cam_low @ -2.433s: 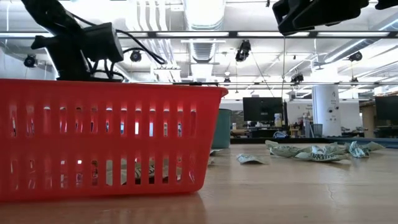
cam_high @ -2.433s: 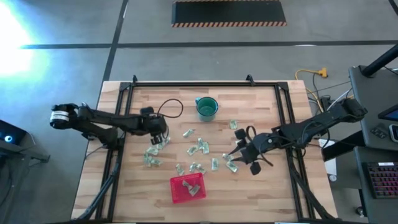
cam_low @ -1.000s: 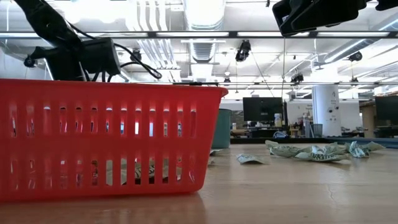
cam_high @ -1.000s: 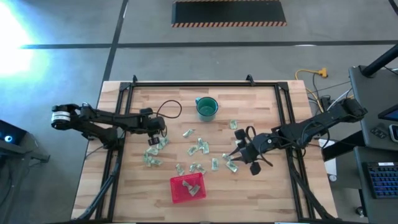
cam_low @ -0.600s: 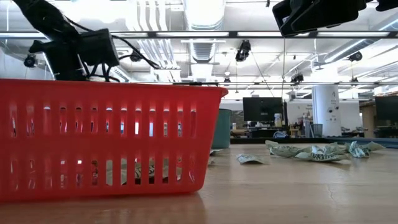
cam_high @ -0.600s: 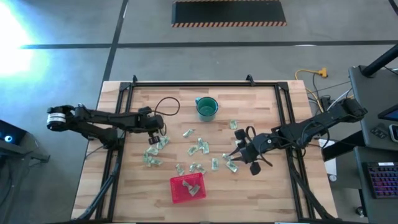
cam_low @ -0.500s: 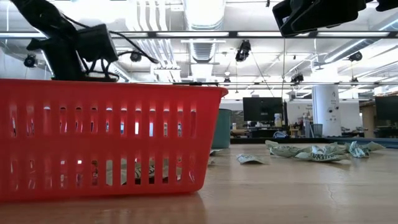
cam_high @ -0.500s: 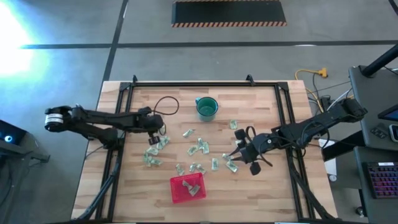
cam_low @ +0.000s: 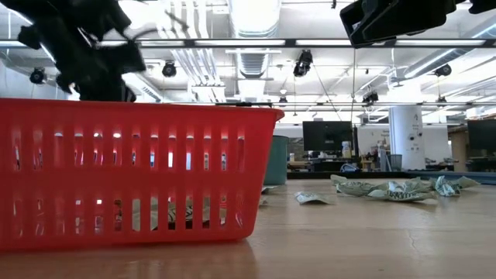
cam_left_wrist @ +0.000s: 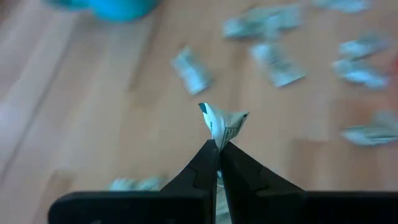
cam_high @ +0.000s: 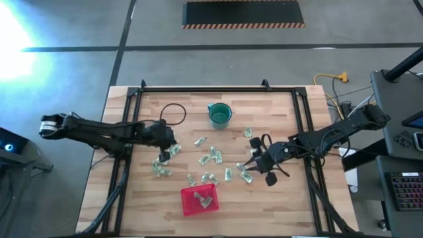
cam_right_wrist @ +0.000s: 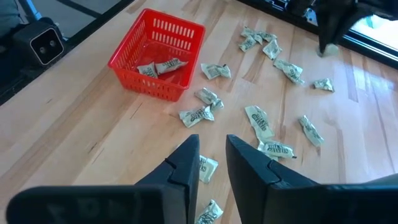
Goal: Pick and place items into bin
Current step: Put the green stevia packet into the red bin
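Several small pale green packets (cam_high: 210, 157) lie scattered over the middle of the wooden table. The red bin (cam_high: 198, 200) stands near the front edge with two packets (cam_right_wrist: 157, 68) in it. My left gripper (cam_left_wrist: 217, 147) is left of the scatter (cam_high: 161, 149), shut on one packet (cam_left_wrist: 224, 123). My right gripper (cam_right_wrist: 213, 149) hovers over the scatter's right side (cam_high: 250, 161), its fingers a narrow gap apart. A packet (cam_right_wrist: 207, 168) lies on the table below that gap. My left gripper pinches one end of the packet (cam_left_wrist: 219, 139) between its two fingertips. The rest of the packet sticks out past the tips, crumpled. It is clear of the table.
A round teal cup (cam_high: 220, 114) stands at the far middle of the table. A black frame (cam_high: 198, 89) runs along the table's far and side edges. A cable loop (cam_high: 173, 112) trails from my left arm. Bare wood lies left and right of the bin.
My left arm has swung so that its rear end lies farther out past the table's left edge. In the low view its wrist has risen. My right arm has kept still.
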`<state>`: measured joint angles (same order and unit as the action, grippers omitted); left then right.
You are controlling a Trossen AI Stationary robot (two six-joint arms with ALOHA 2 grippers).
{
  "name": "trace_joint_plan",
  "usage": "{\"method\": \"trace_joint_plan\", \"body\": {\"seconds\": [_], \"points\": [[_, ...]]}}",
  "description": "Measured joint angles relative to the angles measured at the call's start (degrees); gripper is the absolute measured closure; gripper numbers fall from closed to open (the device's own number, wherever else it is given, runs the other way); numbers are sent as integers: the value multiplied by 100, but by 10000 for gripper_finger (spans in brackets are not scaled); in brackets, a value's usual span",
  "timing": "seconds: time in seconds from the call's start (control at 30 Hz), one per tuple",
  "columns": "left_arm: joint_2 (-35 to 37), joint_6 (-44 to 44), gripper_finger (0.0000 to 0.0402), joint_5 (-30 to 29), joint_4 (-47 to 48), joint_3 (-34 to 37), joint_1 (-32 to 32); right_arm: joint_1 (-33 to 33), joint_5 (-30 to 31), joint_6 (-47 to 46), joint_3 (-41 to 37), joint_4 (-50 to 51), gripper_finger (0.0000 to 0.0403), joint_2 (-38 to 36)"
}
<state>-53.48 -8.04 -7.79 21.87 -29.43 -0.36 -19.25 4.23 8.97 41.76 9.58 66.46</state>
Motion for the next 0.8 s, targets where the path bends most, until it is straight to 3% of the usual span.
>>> {"method": "trace_joint_plan", "body": {"seconds": [0.4, 0.8], "points": [[-232, 475, 400, 329, -1569, 0, -1260, 0, -2, -1, -20, 2, 335, 0], [-1450, 1028, 400, 892, -2668, -236, -2000, 0, -4, -32, -20, 0, 335, -2]]}}
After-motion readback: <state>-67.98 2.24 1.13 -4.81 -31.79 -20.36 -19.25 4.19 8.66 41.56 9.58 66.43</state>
